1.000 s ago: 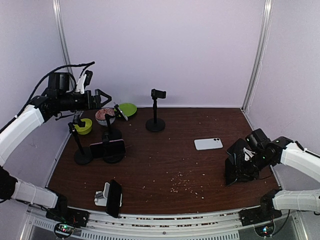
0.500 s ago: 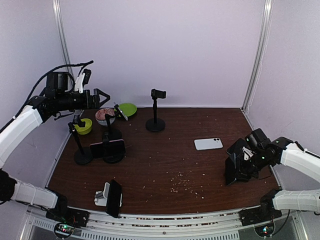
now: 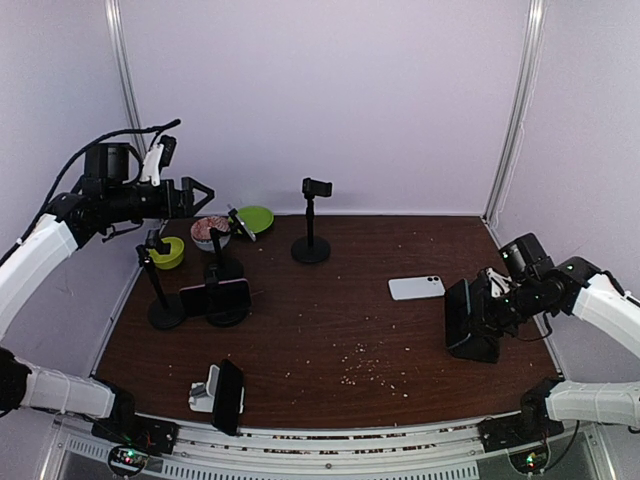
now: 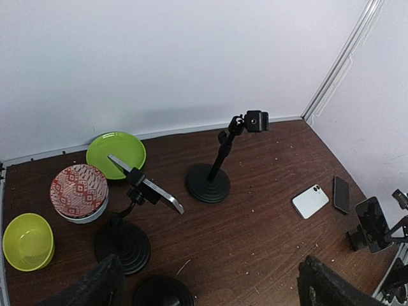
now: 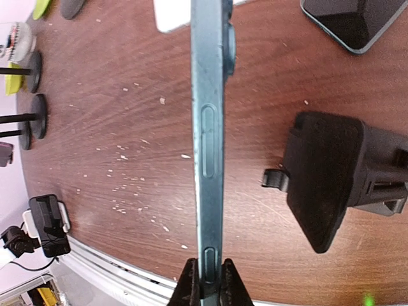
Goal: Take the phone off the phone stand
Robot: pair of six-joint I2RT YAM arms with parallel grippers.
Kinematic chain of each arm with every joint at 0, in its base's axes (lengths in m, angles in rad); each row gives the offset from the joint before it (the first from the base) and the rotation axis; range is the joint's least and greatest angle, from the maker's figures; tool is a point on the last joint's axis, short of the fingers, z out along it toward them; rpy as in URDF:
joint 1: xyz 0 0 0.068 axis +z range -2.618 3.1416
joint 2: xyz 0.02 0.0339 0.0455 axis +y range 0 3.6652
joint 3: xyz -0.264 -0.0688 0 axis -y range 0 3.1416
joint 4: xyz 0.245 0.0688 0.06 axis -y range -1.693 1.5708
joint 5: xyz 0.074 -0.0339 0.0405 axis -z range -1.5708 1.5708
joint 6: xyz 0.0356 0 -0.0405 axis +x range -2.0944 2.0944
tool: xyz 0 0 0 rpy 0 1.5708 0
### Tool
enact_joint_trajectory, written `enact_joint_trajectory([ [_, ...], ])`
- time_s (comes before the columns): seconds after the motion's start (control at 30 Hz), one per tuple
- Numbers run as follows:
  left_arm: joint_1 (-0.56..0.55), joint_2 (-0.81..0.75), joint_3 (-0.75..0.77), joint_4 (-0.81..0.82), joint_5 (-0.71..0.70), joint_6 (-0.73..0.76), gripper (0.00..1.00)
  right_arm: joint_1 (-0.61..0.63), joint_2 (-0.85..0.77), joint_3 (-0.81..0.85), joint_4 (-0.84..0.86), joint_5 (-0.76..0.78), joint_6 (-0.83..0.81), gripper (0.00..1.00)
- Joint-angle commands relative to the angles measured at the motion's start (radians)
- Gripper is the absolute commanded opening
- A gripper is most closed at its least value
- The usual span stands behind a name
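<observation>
My right gripper is shut on a blue-edged phone, which it holds upright on edge, clear of the black phone stand on the right of the table. In the right wrist view the phone's edge runs up from the gripper, and the empty stand sits apart to its right. My left gripper is open and empty, high over the table's far left. The left wrist view shows its fingertips at the bottom corners.
A white phone lies flat mid-right, with a dark phone flat beside it. On the left are stands holding phones, an empty stand, a dock, a green plate and bowls.
My right gripper has lifted the phone up and to the left, off the black stand. My left arm has drawn back slightly to the left.
</observation>
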Motion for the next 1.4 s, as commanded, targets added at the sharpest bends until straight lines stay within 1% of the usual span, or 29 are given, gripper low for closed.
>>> enact_joint_trajectory([
  [0.0, -0.006, -0.034, 0.013, 0.009, -0.026, 0.031, 0.97, 0.015, -0.011, 0.078, 0.024, -0.039, -0.021, 0.00],
  [0.1, -0.005, -0.042, 0.018, -0.003, -0.042, 0.045, 0.97, 0.019, -0.008, 0.107, 0.053, -0.061, -0.017, 0.00],
  [0.2, -0.005, -0.054, 0.017, -0.011, -0.064, 0.062, 0.97, 0.028, 0.001, 0.125, 0.118, -0.090, -0.006, 0.00],
  [0.37, -0.006, -0.066, 0.018, -0.040, -0.098, 0.110, 0.98, 0.049, 0.052, 0.150, 0.210, -0.117, 0.016, 0.00],
  [0.5, -0.006, -0.093, 0.017, -0.064, -0.155, 0.152, 0.98, 0.079, 0.095, 0.159, 0.305, -0.116, 0.049, 0.00],
  [0.6, -0.006, -0.112, 0.011, -0.071, -0.203, 0.181, 0.98, 0.109, 0.154, 0.175, 0.372, -0.115, 0.068, 0.00],
  [0.83, -0.005, -0.115, -0.008, -0.066, -0.260, 0.214, 0.98, 0.172, 0.319, 0.218, 0.483, -0.122, 0.066, 0.00],
  [0.97, -0.005, -0.109, -0.004, -0.056, -0.236, 0.207, 0.98, 0.174, 0.429, 0.226, 0.572, -0.154, 0.064, 0.00],
  [1.03, -0.005, -0.119, -0.015, -0.046, -0.239, 0.206, 0.98, 0.177, 0.511, 0.255, 0.580, -0.157, 0.057, 0.00],
  [1.13, -0.006, -0.131, -0.020, -0.044, -0.247, 0.209, 0.98, 0.192, 0.592, 0.307, 0.579, -0.157, 0.056, 0.00],
  [1.23, -0.005, -0.134, -0.020, -0.045, -0.244, 0.209, 0.98, 0.206, 0.644, 0.350, 0.570, -0.138, 0.047, 0.00],
  [1.37, -0.006, -0.137, -0.022, -0.044, -0.237, 0.209, 0.98, 0.216, 0.708, 0.365, 0.569, -0.118, 0.055, 0.00],
])
